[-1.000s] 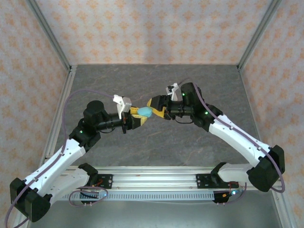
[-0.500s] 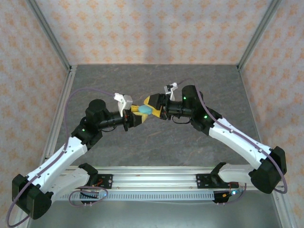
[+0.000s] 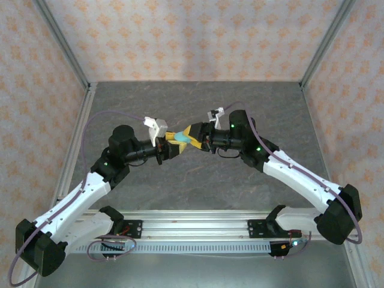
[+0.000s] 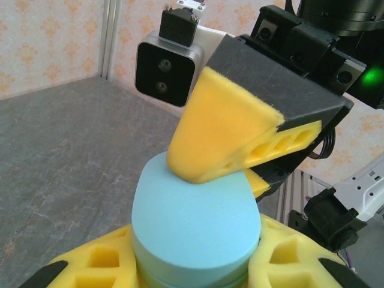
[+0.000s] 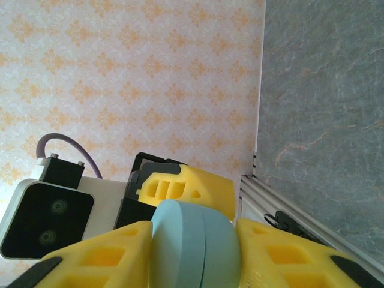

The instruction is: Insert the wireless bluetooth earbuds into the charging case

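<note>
A light blue oval charging case point(image 3: 180, 138) hangs above the middle of the table, its lid closed with only a seam showing point(image 5: 237, 240). My left gripper point(image 3: 173, 143) is shut on its rim, with yellow fingers on either side point(image 4: 192, 264). My right gripper point(image 3: 190, 137) comes from the opposite side and is shut on the case's two broad faces point(image 5: 192, 235); one of its fingers point(image 4: 222, 141) lies on top of the case point(image 4: 192, 219). The earbuds are out of view.
The grey stone-look tabletop point(image 3: 198, 180) lies below both arms. Patterned walls and aluminium posts point(image 3: 63, 51) enclose it on three sides. A rail with cables point(image 3: 192, 231) runs along the near edge between the arm bases.
Both grippers and the case have stayed almost in place. The right gripper has closed its fingers on the case.
</note>
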### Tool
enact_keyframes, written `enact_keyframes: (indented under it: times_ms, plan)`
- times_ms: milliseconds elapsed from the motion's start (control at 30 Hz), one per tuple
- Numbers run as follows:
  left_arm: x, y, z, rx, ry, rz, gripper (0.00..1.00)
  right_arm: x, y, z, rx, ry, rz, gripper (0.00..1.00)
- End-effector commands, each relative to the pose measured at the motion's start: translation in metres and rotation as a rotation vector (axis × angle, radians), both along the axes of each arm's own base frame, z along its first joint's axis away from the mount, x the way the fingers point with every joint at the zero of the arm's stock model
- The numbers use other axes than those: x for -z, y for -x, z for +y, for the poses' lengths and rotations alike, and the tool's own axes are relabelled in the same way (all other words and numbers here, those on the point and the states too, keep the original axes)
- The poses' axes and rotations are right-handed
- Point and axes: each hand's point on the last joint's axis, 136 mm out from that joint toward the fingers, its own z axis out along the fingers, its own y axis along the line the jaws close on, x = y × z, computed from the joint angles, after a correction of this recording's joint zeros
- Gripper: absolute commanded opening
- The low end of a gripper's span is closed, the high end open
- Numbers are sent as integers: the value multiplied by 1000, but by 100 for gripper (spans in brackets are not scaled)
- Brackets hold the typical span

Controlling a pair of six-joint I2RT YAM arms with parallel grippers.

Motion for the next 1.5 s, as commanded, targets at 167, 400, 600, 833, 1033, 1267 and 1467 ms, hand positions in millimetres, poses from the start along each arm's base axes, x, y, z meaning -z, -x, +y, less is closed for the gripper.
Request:
enact_keyframes:
  times_ms: [167,400,600,833,1033,1267,1467]
  plan:
    - [1,-2,-1,-4,-39,10,21,-27,6,1,-18,-86,-52,25]
    - [-6,7,6,-17,-59,-39,55,-19,-1,-2,23,-73,-40,19]
    - [-5,10,24,-108,-112,-62,100,-5,-24,-14,100,-56,-12,15]
    - [2,7,56,-285,-186,-47,100,34,-66,-34,199,37,-7,14]
    - [25,5,80,-395,-312,53,100,100,-109,-32,195,245,14,16]
    - [41,1,104,-529,-344,102,100,174,-155,-11,97,409,22,15]
    - [55,-5,120,-623,-390,131,100,223,-172,-1,61,469,43,14]
